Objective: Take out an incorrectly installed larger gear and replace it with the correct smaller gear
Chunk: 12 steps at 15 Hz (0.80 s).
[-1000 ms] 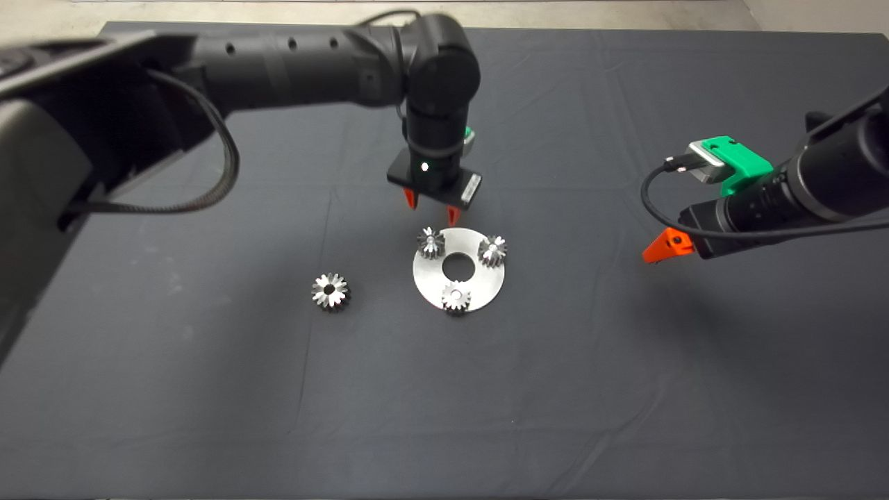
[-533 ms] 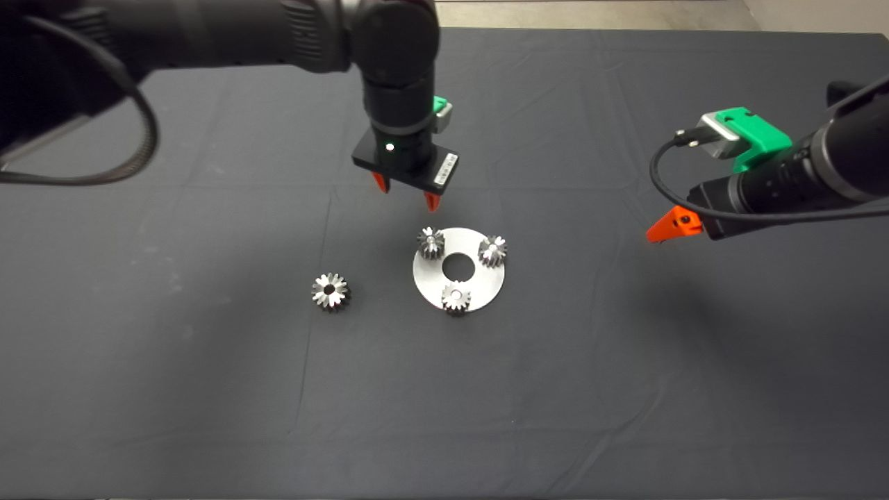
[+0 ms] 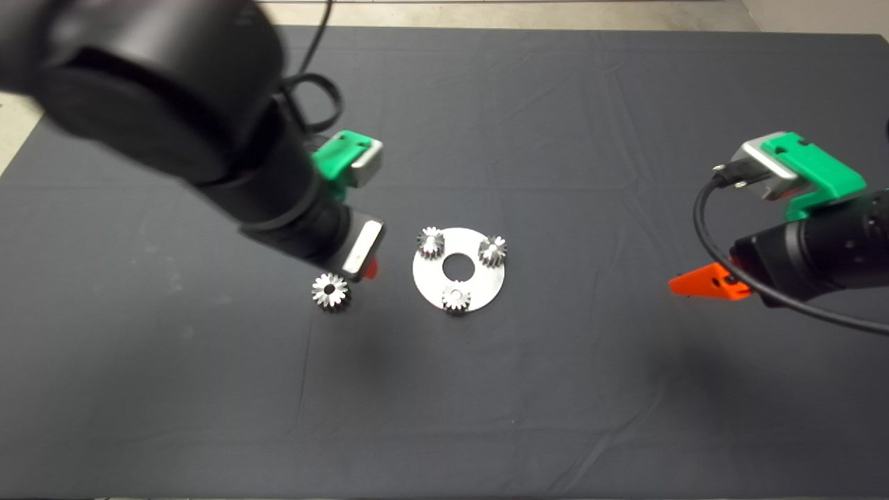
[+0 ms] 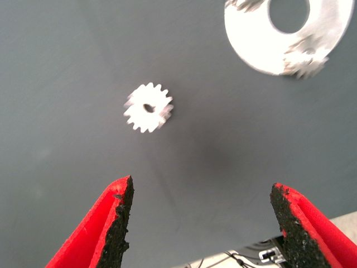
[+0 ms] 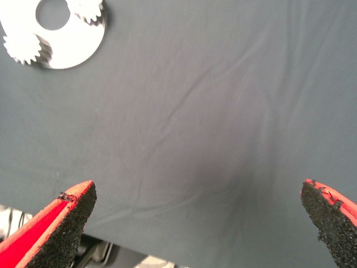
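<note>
The larger gear (image 3: 330,291) lies flat on the mat, left of a round silver plate (image 3: 479,285). Three alike smaller gears (image 3: 430,242) (image 3: 492,251) (image 3: 456,298) sit around the plate's centre hole. My left gripper (image 3: 367,269) hovers above the mat, just right of the larger gear, mostly hidden under its arm. In the left wrist view the left gripper (image 4: 203,223) is open and empty, with the larger gear (image 4: 148,107) and the plate (image 4: 262,50) beyond it. My right gripper (image 3: 694,285) hangs far right, open and empty (image 5: 195,218).
The dark mat (image 3: 555,389) has wrinkles. The left arm's thick black body (image 3: 173,104) covers the mat's back left. The right wrist view shows the plate (image 5: 72,47) with two small gears far from its fingers.
My left arm swung from behind the plate to the left and nearer, ending beside the larger gear. My right gripper drew back to the right and a little lower. The gears stayed put.
</note>
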Tool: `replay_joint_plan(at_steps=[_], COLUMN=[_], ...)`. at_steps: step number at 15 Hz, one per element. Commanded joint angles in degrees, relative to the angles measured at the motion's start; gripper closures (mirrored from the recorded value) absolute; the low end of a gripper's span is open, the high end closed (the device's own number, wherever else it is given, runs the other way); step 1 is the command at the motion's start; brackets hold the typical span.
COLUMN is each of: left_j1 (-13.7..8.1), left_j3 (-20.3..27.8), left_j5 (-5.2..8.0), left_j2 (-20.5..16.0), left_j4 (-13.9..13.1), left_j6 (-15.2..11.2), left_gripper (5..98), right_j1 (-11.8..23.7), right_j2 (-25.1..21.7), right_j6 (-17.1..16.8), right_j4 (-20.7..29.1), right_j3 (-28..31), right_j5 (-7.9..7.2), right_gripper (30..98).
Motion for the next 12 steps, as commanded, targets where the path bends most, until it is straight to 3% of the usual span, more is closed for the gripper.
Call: replay_joint_plan(at_steps=[1,4,8,12], left_j1=[-5.48,-5.46,-5.39,-5.37], left_j3=[11.23,15.79,15.76,16.44], left_j5=[1.71,1.8,2.6,2.85], left_j2=[-9.96,-14.06,-16.84,-18.06], left_j4=[-0.89,-0.8,-0.97,-1.68], left_j6=[-9.69,-12.16,-11.62,-11.46], left_gripper=[43.9,43.9,43.9,43.9], right_j1=[6.75,6.78,6.7,6.61], right_j2=[-1.22,-3.42,-8.25,-8.42], right_j6=[1.41,1.41,1.06,1.23], right_j4=[7.09,7.68,7.68,8.12], right_j3=[2.4,3.34,3.34,3.4], right_j5=[-5.31,-5.23,-5.31,-5.31], right_gripper=[31.6,31.6,31.6,31.6])
